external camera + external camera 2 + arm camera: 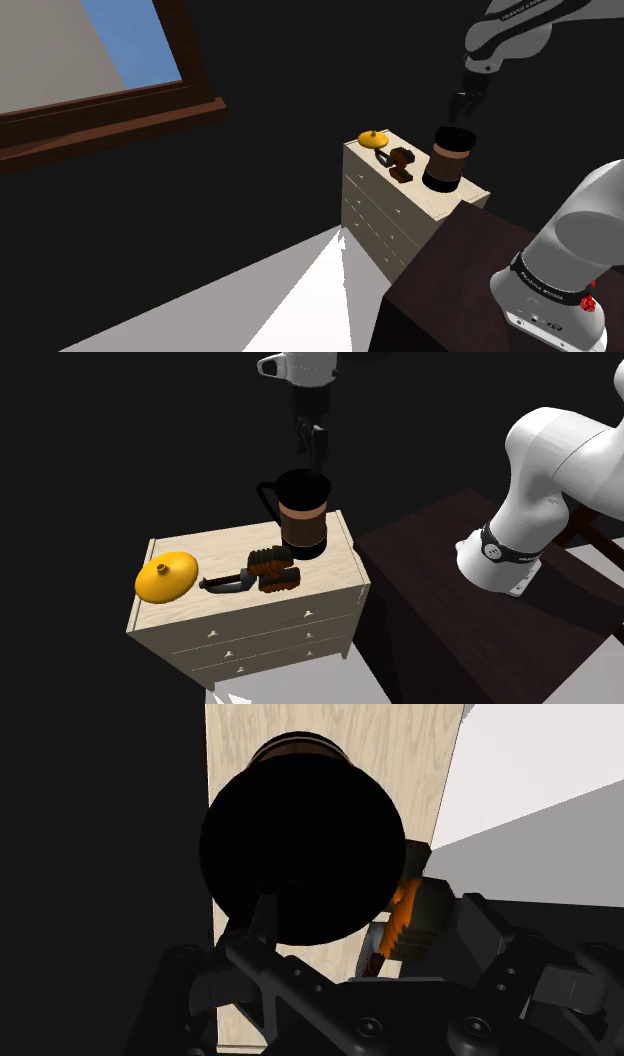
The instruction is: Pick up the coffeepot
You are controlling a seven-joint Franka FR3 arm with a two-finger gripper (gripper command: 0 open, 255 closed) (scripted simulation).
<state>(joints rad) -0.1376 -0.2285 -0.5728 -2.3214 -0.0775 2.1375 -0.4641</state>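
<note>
The coffeepot (447,160) is a dark brown cylinder with a black rim and a side handle. It stands upright on a pale wooden dresser (400,210), near the corner closest to my stand. In the second exterior view the coffeepot (303,517) sits straight below my gripper (312,440), with no clear gap between them. My gripper (466,100) hangs above the pot's rim, pointing down. In the wrist view the black round top of the coffeepot (300,849) lies under my gripper (370,919), nearer one finger. The fingers stand apart and hold nothing.
A round orange lid-like object (167,576) and a brown ribbed tool (262,572) lie on the dresser (250,627) beside the pot. The dark stand top (440,582) adjoins the dresser. A wood-framed window (100,60) is at the shoulder view's upper left, and pale floor (300,300) lies below.
</note>
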